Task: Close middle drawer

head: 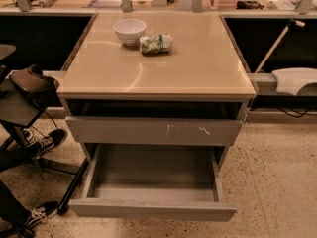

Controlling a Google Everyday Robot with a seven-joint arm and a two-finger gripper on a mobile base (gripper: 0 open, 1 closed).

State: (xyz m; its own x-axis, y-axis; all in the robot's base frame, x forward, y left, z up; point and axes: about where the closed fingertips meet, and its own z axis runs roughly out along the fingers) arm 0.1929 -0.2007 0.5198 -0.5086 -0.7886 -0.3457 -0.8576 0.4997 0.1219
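Note:
The middle drawer is pulled far out of the cabinet, low in the camera view. Its plain grey front panel faces me and its grey inside holds nothing. Above it the drawer front with two white scuff marks stands slightly out, with a dark gap under the tan cabinet top. The lowest drawer is hidden below the open one. My gripper is out of view.
A white bowl and a crumpled green-white packet sit on the cabinet top. At the left are a stool with a dark bag and a person's sneakers. A white object lies at the right, with speckled floor around.

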